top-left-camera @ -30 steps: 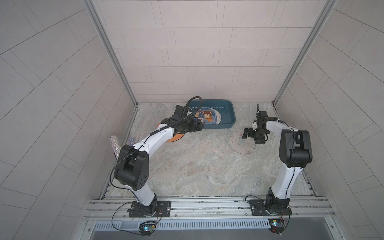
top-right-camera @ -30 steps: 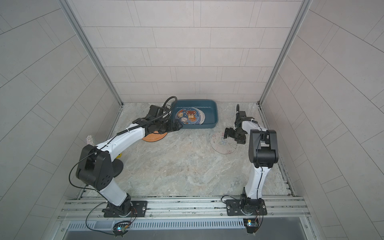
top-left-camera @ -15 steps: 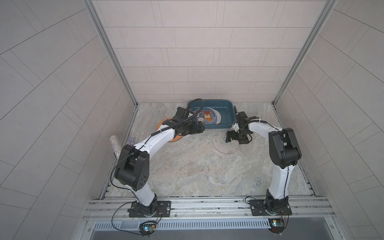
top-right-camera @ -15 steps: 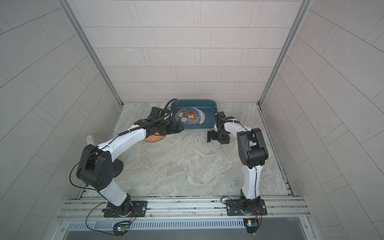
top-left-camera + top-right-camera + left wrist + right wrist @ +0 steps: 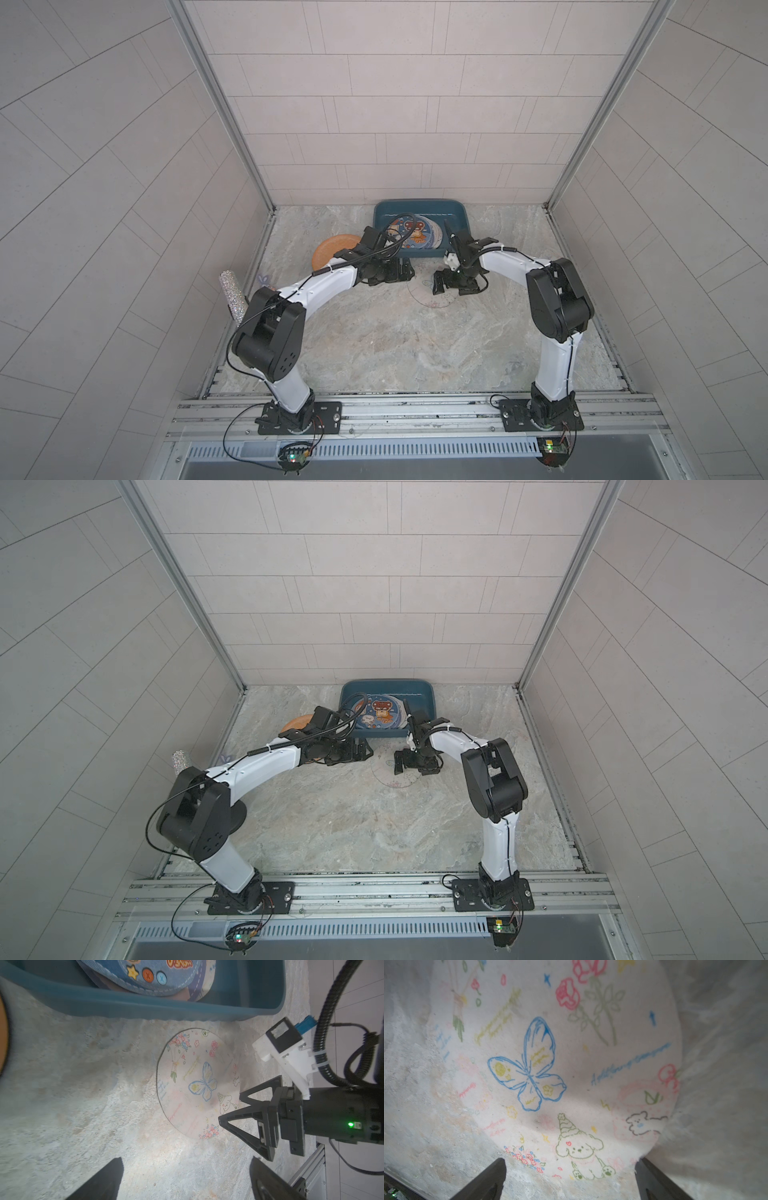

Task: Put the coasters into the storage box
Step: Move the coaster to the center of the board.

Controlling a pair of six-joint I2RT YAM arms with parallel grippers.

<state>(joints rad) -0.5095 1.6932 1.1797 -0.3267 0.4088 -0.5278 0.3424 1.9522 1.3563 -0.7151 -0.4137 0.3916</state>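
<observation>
Pale coaster (image 5: 571, 1064) lay flat on table (image 5: 374, 340): thin, light, prob. floppy. R gripper (image 5: 229, 1108) wide apart at its rim, L gripper (image 5: 405, 272) apart, empty. Best hold judged: rim pinch

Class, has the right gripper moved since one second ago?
Yes. The right gripper moved leftward, from right of the storage box to just before its front wall.

You see a smooth, faintly glossy teal plastic storage box (image 5: 145, 1007), a matt, felt-like butterfly coaster (image 5: 550, 1064) with a fuzzy edge, and a rough, mottled stone-look tabletop (image 5: 72, 1095).
</observation>
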